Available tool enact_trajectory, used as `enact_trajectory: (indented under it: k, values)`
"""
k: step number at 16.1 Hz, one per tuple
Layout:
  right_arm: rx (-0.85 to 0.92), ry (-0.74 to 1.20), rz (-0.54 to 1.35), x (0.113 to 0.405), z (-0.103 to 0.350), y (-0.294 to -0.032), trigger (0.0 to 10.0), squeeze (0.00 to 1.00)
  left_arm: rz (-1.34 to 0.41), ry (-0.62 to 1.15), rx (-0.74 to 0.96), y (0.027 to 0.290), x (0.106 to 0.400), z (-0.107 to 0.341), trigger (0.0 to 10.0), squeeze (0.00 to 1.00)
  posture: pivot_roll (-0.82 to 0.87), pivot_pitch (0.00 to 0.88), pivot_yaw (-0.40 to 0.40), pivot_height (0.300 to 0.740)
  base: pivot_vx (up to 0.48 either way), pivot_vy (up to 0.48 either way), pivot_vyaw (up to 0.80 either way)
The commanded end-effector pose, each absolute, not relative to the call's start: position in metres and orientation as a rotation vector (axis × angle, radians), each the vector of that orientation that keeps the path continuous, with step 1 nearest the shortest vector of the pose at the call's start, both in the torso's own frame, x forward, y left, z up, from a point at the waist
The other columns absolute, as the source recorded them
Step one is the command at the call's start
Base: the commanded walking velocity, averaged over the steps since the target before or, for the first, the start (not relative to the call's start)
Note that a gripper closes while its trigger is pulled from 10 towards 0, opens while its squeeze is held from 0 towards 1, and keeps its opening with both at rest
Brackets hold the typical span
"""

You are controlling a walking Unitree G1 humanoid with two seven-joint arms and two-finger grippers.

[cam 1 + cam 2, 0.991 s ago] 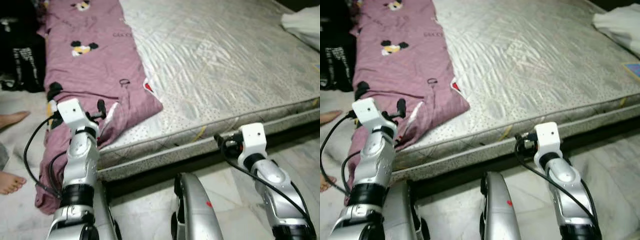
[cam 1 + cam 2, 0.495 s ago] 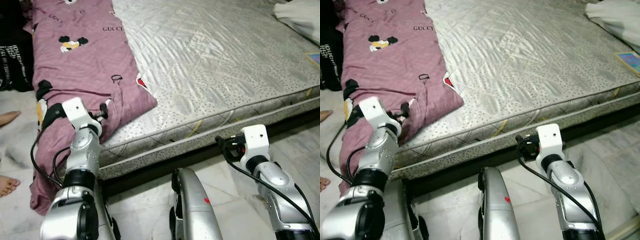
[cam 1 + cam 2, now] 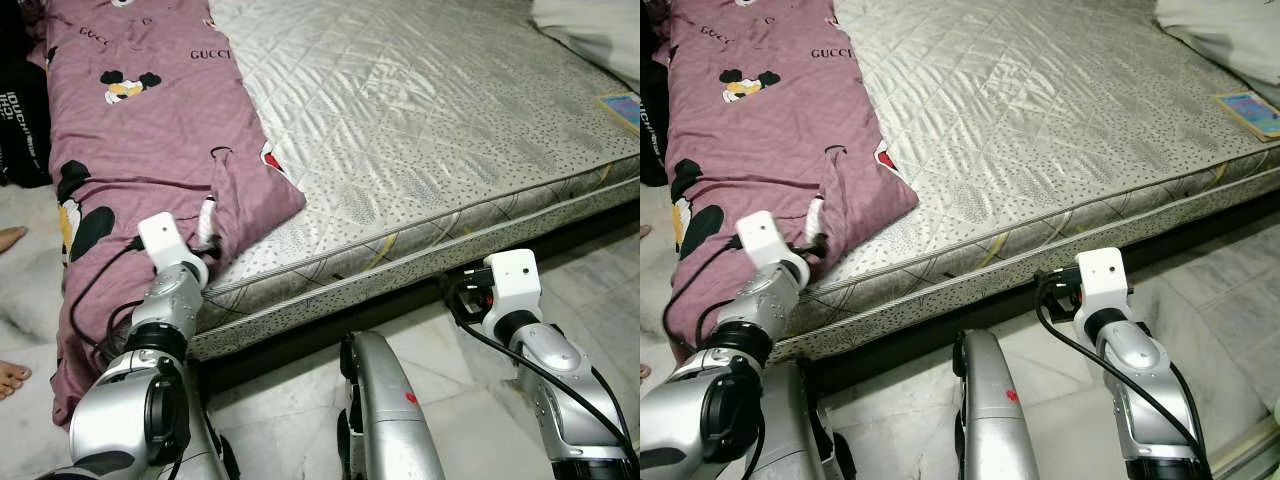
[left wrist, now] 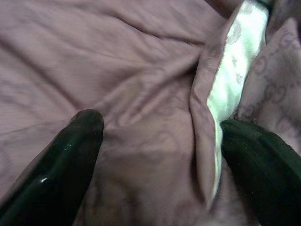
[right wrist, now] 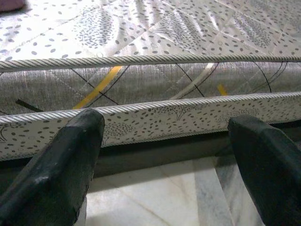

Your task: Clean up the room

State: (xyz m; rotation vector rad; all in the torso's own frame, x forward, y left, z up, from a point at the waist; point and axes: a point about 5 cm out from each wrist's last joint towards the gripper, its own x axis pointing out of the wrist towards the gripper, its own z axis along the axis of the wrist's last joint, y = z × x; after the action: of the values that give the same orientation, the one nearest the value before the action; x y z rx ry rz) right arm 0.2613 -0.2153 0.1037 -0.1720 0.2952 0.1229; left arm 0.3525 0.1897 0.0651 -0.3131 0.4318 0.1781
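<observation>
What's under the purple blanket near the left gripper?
The purple blanket lies on the grey mattress and drapes over its edge to the floor. The open left gripper presses into its folds; anything beneath stays covered.

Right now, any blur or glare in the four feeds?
Eye views: sharp, soft sheen on the mattress. Left wrist view: close and soft, open left gripper fingers blurred against the purple blanket. Right wrist view: mattress edge crisp, right gripper fingers out of focus.
</observation>
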Motion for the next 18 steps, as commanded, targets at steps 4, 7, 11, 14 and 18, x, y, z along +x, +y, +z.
enact_trajectory:
  k: [4, 7, 11, 14, 18]
  values:
    - [-0.174, 0.286, 0.114, 0.266, 0.105, -0.214, 10.0, 0.00, -0.282, 0.512, -0.067, 0.119, 0.347, 0.054, 10.0, 0.00, -0.32, 0.102, -0.039, 0.512, 0.000, 0.000, 0.00]
    - [-0.167, 0.276, 0.123, 0.271, 0.105, -0.209, 10.0, 0.00, -0.591, 0.564, 0.057, 0.071, 0.323, 0.035, 10.0, 0.00, -0.32, 0.094, -0.040, 0.512, 0.000, 0.000, 0.00]
    - [-0.166, 0.271, 0.131, 0.275, 0.105, -0.206, 10.0, 0.00, -0.799, 0.553, 0.108, 0.045, 0.309, 0.034, 10.0, 0.00, -0.31, 0.083, -0.041, 0.512, 0.000, 0.000, 0.00]
    - [-0.161, 0.262, 0.135, 0.278, 0.105, -0.202, 10.0, 0.00, -0.960, 0.455, 0.206, 0.029, 0.301, 0.046, 10.0, 0.00, -0.30, 0.075, -0.033, 0.512, 0.000, 0.000, 0.00]
    - [-0.155, 0.259, 0.132, 0.279, 0.104, -0.201, 10.0, 0.00, -0.991, 0.252, 0.235, 0.019, 0.313, 0.082, 10.0, 0.00, -0.29, 0.067, -0.027, 0.512, 0.000, 0.000, 0.00]
